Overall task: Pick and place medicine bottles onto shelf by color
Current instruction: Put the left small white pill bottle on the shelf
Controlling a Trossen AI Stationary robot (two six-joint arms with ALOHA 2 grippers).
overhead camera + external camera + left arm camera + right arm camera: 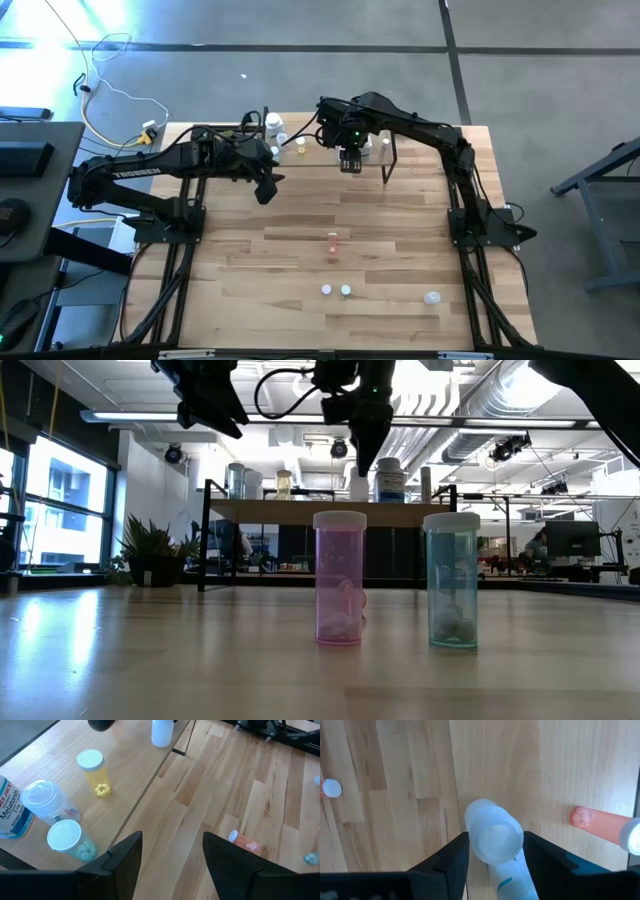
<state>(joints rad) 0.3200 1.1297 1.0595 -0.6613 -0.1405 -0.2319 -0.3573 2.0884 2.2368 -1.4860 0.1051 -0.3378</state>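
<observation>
The shelf (318, 152) stands along the table's far side. My right gripper (496, 851) hangs over it pointing down, open, its fingers on either side of a white bottle (494, 839) that stands on the board (358, 485). An orange-pink bottle (600, 825) is on the board beside it. My left gripper (266, 190) hovers open above the table, just in front of the shelf's left part, with nothing between its fingers (172, 857). On that part stand a yellow bottle (97, 772), a clear one (47, 800) and a green one (67, 840). My right gripper's fingers flank the white bottle's upper body (510, 870) from above. Wood shows between one finger (455, 857) and the bottle. The other finger's edge overlaps the bottle in the view, and I cannot tell whether it touches. The bottle stands upright on the shelf board.
On the table nearer the front stand a pink bottle (340, 575) and a teal one (452, 580). Two white-capped bottles (335, 290) and another (432, 297) show from above. A labelled bottle (10, 810) stands at the shelf's left end. Black shelf legs (390, 165) stand under the board.
</observation>
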